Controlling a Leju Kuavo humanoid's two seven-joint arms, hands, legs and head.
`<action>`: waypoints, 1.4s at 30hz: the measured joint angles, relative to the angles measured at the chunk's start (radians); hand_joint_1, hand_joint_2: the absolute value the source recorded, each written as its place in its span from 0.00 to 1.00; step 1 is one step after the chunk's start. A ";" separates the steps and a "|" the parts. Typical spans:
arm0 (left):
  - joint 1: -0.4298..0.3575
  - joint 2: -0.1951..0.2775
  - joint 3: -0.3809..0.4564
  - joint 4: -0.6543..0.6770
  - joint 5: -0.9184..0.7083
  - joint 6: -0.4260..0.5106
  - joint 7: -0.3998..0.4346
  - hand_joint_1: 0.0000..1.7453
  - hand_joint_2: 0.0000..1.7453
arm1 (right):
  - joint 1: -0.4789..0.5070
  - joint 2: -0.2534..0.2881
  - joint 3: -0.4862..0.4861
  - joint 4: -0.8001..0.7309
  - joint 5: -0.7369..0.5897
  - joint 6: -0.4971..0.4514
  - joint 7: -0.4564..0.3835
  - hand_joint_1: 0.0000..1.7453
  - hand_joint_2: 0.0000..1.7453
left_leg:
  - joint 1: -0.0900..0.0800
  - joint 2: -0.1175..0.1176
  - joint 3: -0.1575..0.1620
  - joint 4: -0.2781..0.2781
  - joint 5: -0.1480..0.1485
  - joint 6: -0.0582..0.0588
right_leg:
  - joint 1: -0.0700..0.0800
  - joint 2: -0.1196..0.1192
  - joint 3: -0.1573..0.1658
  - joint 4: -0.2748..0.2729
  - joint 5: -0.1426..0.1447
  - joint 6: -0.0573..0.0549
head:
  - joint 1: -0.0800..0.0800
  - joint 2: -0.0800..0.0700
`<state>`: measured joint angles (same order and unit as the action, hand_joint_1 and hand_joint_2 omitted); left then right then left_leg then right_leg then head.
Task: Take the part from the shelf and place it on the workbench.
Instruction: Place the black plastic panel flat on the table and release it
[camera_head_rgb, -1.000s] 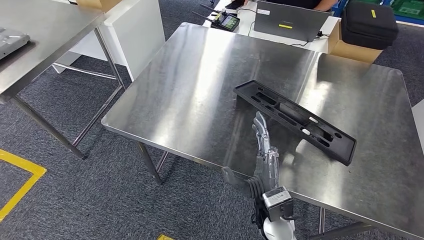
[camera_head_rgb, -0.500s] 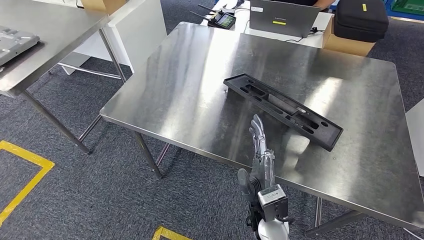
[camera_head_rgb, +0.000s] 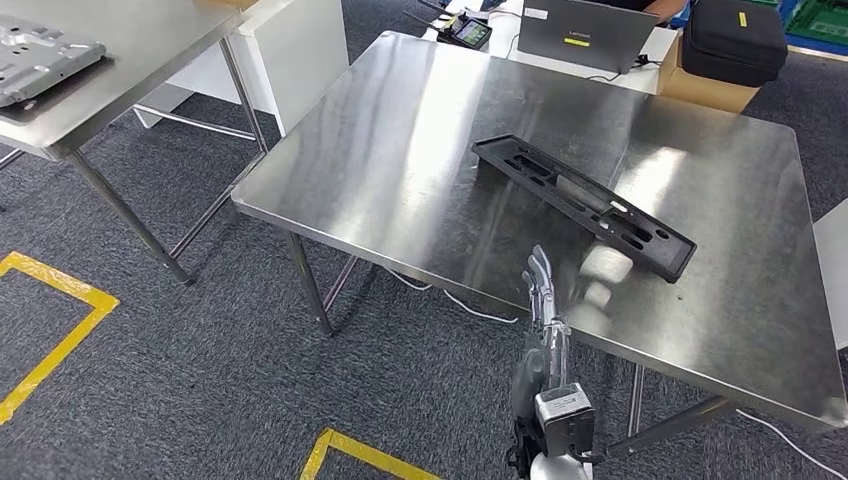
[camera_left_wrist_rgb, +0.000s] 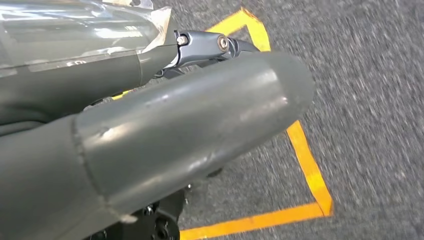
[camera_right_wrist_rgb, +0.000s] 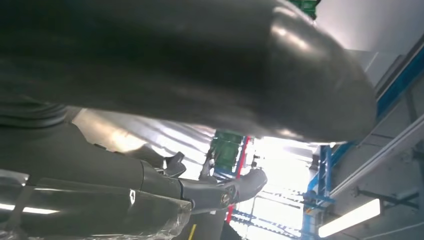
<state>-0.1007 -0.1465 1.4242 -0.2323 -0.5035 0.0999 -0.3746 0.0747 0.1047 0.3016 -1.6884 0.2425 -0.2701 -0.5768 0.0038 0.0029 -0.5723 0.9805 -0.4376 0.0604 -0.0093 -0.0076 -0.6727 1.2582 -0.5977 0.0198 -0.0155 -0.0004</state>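
The part, a long black slotted plastic frame, lies flat on the steel workbench, towards its right half. My right hand reaches up from below at the bench's near edge with straight fingers. It holds nothing and stays clear of the part, a little short of its near end. In the right wrist view that hand is seen from below against ceiling lights. My left hand hangs over the grey carpet, thumb and fingers extended, nothing in it.
A second steel table stands at the left and carries a grey metal plate. Behind the workbench are a laptop, a black case and a cardboard box. Yellow floor tape marks the carpet.
The camera has shifted, so the whole scene moved. My right hand has barely moved and is still at the bench's near edge. The part stays flat on the bench.
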 joint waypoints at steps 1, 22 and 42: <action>0.000 0.000 0.000 0.000 0.000 -0.001 0.000 0.00 0.00 | 0.003 -0.001 -0.002 0.000 0.000 0.000 0.000 0.00 0.00 | -0.002 0.000 -0.013 0.001 0.010 0.000 | 0.000 0.000 0.008 0.023 -0.002 0.007 | 0.000 0.000; 0.014 -0.006 -0.022 0.000 -0.026 -0.003 0.008 0.00 0.00 | 0.045 -0.019 -0.047 -0.003 -0.033 -0.039 -0.004 0.00 0.00 | 0.025 -0.006 -0.031 0.198 -0.079 -0.079 | -0.003 -0.008 0.133 -0.288 0.152 -0.028 | -0.006 0.000; 0.005 -0.009 -0.027 0.000 0.009 0.045 0.013 0.00 0.00 | 0.043 -0.032 -0.073 0.031 -0.044 -0.045 0.002 0.00 0.00 | 0.001 0.003 -0.088 0.013 0.098 -0.035 | 0.007 0.005 0.277 -0.315 0.027 0.010 | 0.003 0.000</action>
<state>-0.0954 -0.1551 1.3968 -0.2327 -0.4949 0.1454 -0.3615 0.1176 0.0731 0.2287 -1.6578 0.1982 -0.3153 -0.5747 0.0048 0.0063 -0.6606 0.9939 -0.3397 0.0256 -0.0026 -0.0029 -0.3960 0.9428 -0.5711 0.0296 -0.0121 -0.0004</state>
